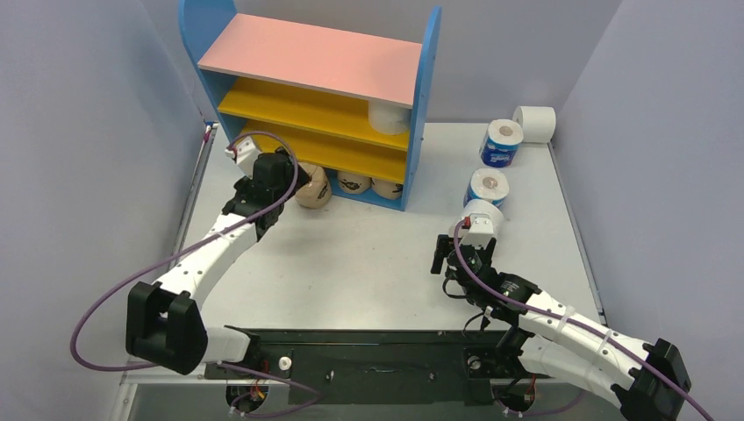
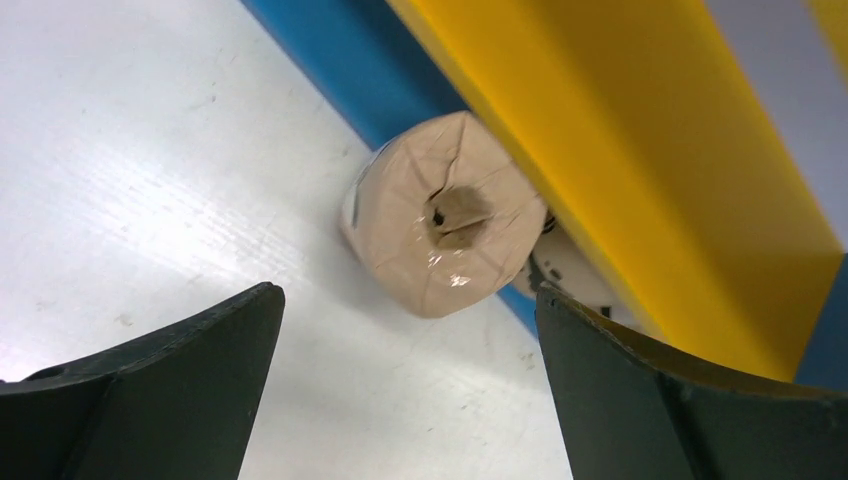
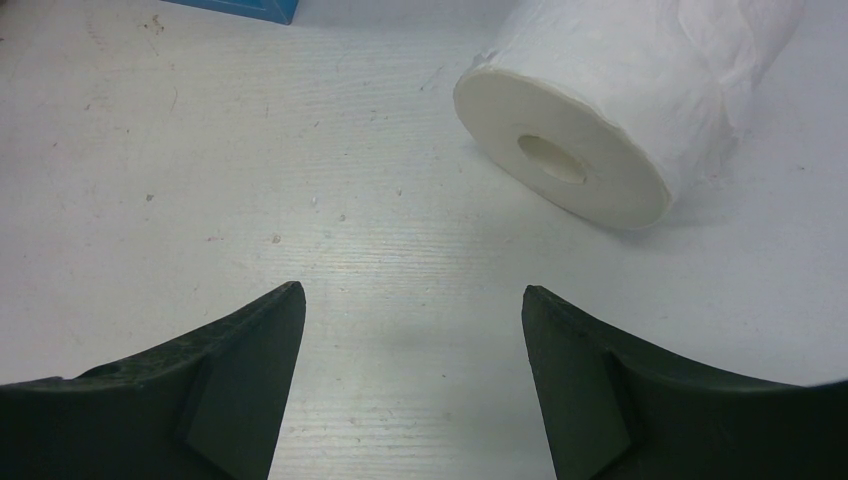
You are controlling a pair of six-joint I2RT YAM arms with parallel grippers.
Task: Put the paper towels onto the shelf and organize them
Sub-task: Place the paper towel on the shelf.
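Observation:
The shelf [image 1: 419,105] stands at the back of the table, with one white roll [image 1: 389,117] on its upper yellow shelf. Three tan rolls sit at its blue base; the leftmost tan roll [image 1: 313,189] lies just ahead of my left gripper [image 1: 294,180], which is open and empty. In the left wrist view that tan roll [image 2: 445,245] stands on its end between and beyond the open gripper [image 2: 410,300]. My right gripper [image 1: 467,246] is open and empty, just short of a white roll [image 1: 484,215], which also shows in the right wrist view [image 3: 590,110], ahead and to the right of the gripper [image 3: 412,292].
Two blue-wrapped rolls [image 1: 502,143] [image 1: 487,188] stand right of the shelf. Another white roll [image 1: 535,124] lies at the back right corner. Grey walls enclose the table on three sides. The yellow shelf edge [image 2: 640,150] overhangs the tan roll.

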